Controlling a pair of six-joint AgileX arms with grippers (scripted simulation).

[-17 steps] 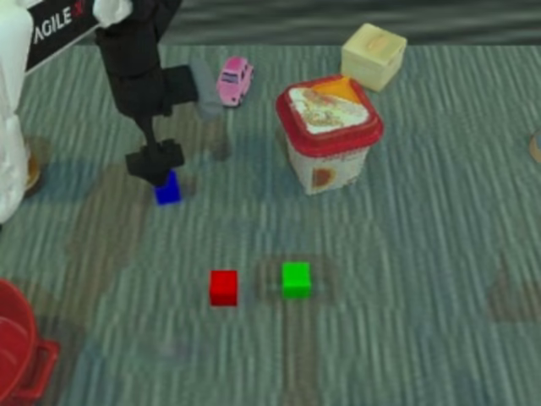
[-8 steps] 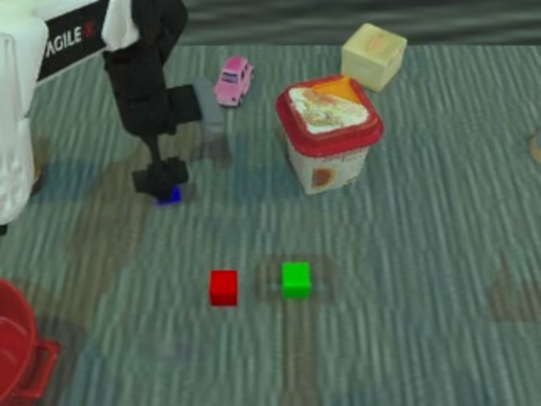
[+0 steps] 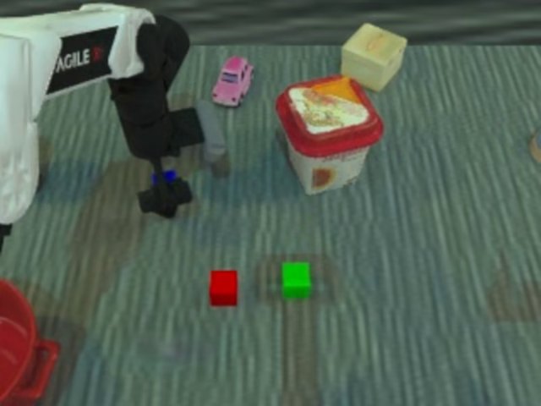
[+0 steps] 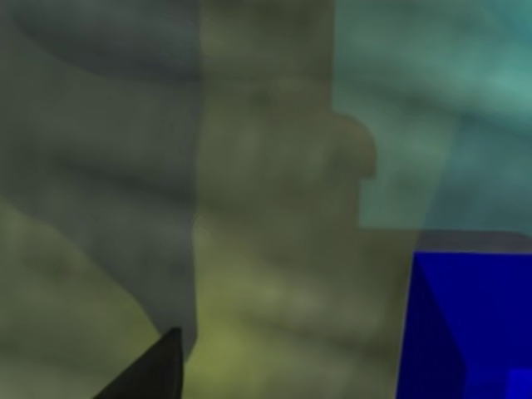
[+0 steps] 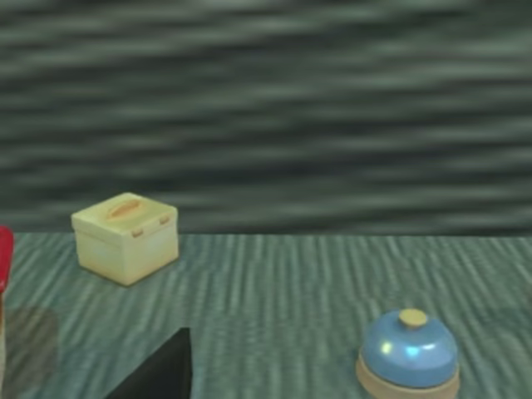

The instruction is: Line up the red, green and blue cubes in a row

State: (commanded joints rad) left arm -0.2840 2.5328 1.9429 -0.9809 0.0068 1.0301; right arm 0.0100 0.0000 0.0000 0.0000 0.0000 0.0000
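The red cube [image 3: 223, 287] and the green cube [image 3: 296, 279] sit side by side near the table's middle front, a small gap between them. Only a sliver of the blue cube [image 3: 168, 177] shows at the left under my left gripper [image 3: 165, 199], which hangs directly over it. In the left wrist view the blue cube [image 4: 470, 324] looms close at one side, and one dark fingertip [image 4: 165, 366] stands well apart from it, so the gripper is open. My right gripper [image 5: 266, 391] is parked out of the top view, one fingertip [image 5: 170, 366] showing.
A red-lidded white tub [image 3: 328, 134] stands behind the green cube. A cream box [image 3: 374, 55] and a pink toy car [image 3: 233, 80] lie at the back. A red pot [image 3: 15, 351] is at the front left corner, and a blue bell [image 5: 407, 353] is at the right edge.
My left arm has swung lower over the blue cube, and its gripper now covers most of the cube. Red and green cubes have not moved.
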